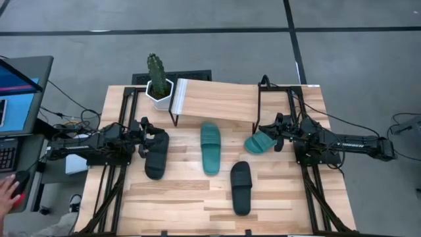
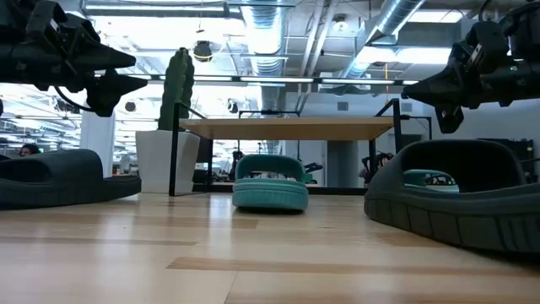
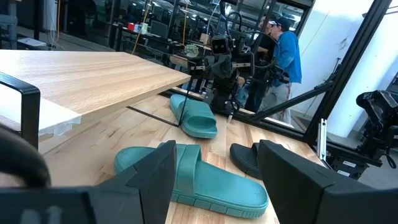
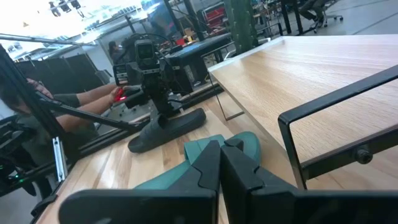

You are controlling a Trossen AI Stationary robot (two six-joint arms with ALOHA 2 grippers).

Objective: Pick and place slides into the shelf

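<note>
No readable writing, left tool (image 1: 146, 133) spread over black slide (image 1: 156, 155), right tool (image 1: 275, 133) shut and empty above teal slide (image 1: 258, 142) beside shelf (image 1: 214, 100)

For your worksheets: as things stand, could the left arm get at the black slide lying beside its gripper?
Probably yes. The left gripper is open and sits right at the upper end of that black slide, with nothing between them; the teal slide lies well clear on the table.

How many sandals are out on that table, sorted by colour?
Black slides: 2, one at the left, one lower right.
Teal green slides: 2, one in the middle, one at the shelf's right end.
Total: 4 slides, none resting on the shelf.
</note>
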